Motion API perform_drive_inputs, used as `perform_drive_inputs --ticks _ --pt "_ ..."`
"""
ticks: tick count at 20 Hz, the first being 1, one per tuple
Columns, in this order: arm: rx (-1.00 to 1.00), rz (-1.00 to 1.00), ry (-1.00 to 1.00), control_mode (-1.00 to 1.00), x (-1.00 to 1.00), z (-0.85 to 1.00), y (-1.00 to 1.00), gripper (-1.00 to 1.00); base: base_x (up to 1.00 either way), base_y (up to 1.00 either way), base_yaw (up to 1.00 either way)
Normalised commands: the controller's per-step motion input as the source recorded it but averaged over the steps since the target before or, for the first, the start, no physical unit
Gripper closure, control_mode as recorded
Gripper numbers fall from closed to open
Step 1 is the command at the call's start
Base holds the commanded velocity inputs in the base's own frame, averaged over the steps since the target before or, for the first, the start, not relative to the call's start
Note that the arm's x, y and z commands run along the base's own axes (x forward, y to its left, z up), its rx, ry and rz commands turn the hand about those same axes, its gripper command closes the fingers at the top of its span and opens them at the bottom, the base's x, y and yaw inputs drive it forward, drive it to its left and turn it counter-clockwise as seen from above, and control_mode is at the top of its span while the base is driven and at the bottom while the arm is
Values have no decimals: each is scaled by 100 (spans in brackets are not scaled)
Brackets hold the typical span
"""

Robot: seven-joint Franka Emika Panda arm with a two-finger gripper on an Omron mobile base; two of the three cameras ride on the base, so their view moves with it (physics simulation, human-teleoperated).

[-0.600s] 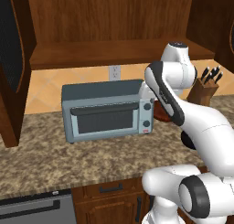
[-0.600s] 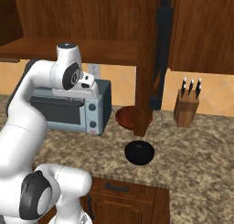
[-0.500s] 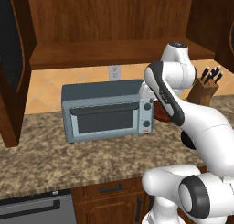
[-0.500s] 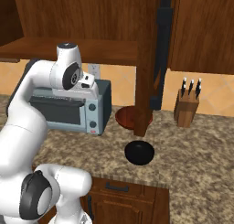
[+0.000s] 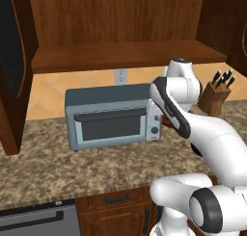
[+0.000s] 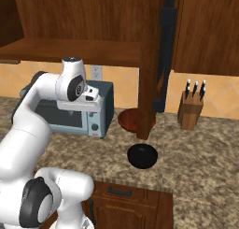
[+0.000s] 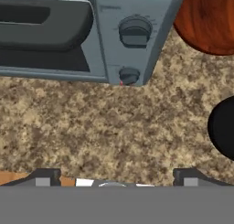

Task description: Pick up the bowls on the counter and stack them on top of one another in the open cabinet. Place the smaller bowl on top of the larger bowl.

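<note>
Two bowls rest on the granite counter [image 6: 196, 148]. A glossy reddish-brown bowl [image 6: 128, 121] sits right of the toaster oven, partly hidden behind the cabinet door's edge. The black bowl [image 6: 142, 155] looks smaller and lies nearer the counter's front. In the hand view the reddish-brown bowl [image 7: 205, 22] is at top right and the black bowl [image 7: 225, 127] is cut by the right edge. My gripper [image 7: 118, 176] hangs open over bare counter in front of the toaster oven's knobs, holding nothing. The open cabinet's shelf [image 5: 125, 57] runs above.
A grey toaster oven [image 5: 113, 120] stands at the back of the counter, close to my hand. A knife block [image 6: 190, 112] stands at the right. The open cabinet door [image 6: 151, 69] hangs down over the reddish-brown bowl; another door [image 5: 12, 61] hangs at the left.
</note>
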Motion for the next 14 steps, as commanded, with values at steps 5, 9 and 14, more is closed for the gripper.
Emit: perform_drive_inputs --ticks 5,9,14 --pt "2 -10 -1 -100 0 -56 -77 -100 0 0 0" --pt "9 -22 0 -100 0 -29 -99 -100 0 0 0" --pt "8 -25 0 -100 0 -40 -96 -100 0 0 0"
